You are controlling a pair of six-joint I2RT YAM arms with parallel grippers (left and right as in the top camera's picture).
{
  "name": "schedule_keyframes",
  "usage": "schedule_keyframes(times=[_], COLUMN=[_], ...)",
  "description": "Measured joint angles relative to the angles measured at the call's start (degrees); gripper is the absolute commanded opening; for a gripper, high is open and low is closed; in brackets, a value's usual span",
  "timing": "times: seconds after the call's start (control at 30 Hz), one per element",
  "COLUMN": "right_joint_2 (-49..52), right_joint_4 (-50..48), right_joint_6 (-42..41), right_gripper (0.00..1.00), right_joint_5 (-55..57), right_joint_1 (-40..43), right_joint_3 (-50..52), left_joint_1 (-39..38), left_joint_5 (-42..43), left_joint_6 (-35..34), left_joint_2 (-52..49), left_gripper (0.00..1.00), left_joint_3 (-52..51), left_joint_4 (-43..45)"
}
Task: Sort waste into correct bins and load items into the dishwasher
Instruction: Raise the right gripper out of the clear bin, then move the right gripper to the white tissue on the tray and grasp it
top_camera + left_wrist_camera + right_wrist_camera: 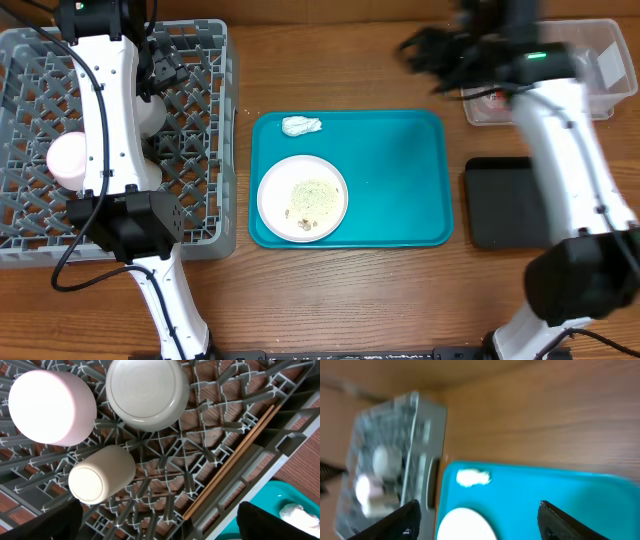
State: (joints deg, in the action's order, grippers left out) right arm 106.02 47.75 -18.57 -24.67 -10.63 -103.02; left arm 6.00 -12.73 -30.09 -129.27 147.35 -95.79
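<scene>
**A:** Where is the remaining waste to be found, reckoned from the teal tray [400, 170]?

**B:** The white tissue [300, 125] is seen inside the tray's far-left corner, with its long axis laid along the tray's far rim. Rice scraps [312, 198] are spread on the white plate [266, 200], which is set in the tray's near-left part, close to the tissue but not touching it. The red wrapper [482, 98] is already lodged in the clear tub [600, 45], beyond the tray's far-right corner.

**A:** And the grippers?

**B:** The right gripper [479, 504] is held above the tabletop off the tray's far-right corner, jaws spread wide, with nothing between them. The tissue lies to its left, along the far rim. The left gripper [160, 505] is hung over the dish rack [205, 60], left of the tray, and is likewise spread wide and empty.

**A:** Which arm is judged nearer?

**B:** Little difference can be made out. The right one is probably favoured. The tissue is framed in its wrist view and only bare tray lies between, whereas the rack wall would have to be cleared by the left.

**A:** Is anything in the way?

**B:** Only the plate, near the tissue. The black tray [490, 200], right of the teal tray, is partly covered by the right arm. The two bowls [147, 392], the cup [102, 480] and the chopsticks [235, 455] are already stowed in the rack. A grip across the tissue's short axis is likely called for.
</scene>
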Motion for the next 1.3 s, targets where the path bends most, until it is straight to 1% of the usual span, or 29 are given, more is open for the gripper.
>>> schedule_keyframes(times=[0.07,0.2,0.3,0.43,0.7,0.93,1.03,1.13,1.3], right_joint_2=[1.46,6.60,10.71,16.37,22.47,24.87,25.83,26.91,27.91], right_joint_4=[-1.46,-7.78,-11.10,-13.90,-17.88,-21.55,-21.49,-20.83,-18.38], right_joint_6=[0.22,0.46,-0.07,-2.82,-10.16,-13.16,-14.86,-16.09,-16.96], right_gripper=[0.78,0.80,0.81,0.81,0.82,0.81,0.79,0.72,0.71], right_joint_5=[4.26,13.11,19.19,27.52,32.92,34.16,34.75,35.85,37.81], right_joint_1=[-6.45,-17.40,-22.38,-26.64,-28.09,-28.09,-28.09,-28.09,-28.09], right_joint_3=[0.09,0.20,0.28,0.37,0.50,0.50,0.50,0.50,0.50], left_joint_1=[0.00,0.00,0.00,0.00,0.00,0.00,0.00,0.00,0.00], left_joint_5=[-0.02,0.00,-0.02,-0.02,0.00,0.00,0.00,0.00,0.00], left_joint_6=[0.00,0.00,0.00,0.00,0.00,0.00,0.00,0.00,0.02], left_joint_2=[0.00,0.00,0.00,0.00,0.00,0.00,0.00,0.00,0.00], left_gripper=[1.00,1.00,1.00,1.00,1.00,1.00,1.00,1.00,1.00], left_joint_3=[0.00,0.00,0.00,0.00,0.00,0.00,0.00,0.00,0.00], left_joint_4=[0.00,0.00,0.00,0.00,0.00,0.00,0.00,0.00,0.00])
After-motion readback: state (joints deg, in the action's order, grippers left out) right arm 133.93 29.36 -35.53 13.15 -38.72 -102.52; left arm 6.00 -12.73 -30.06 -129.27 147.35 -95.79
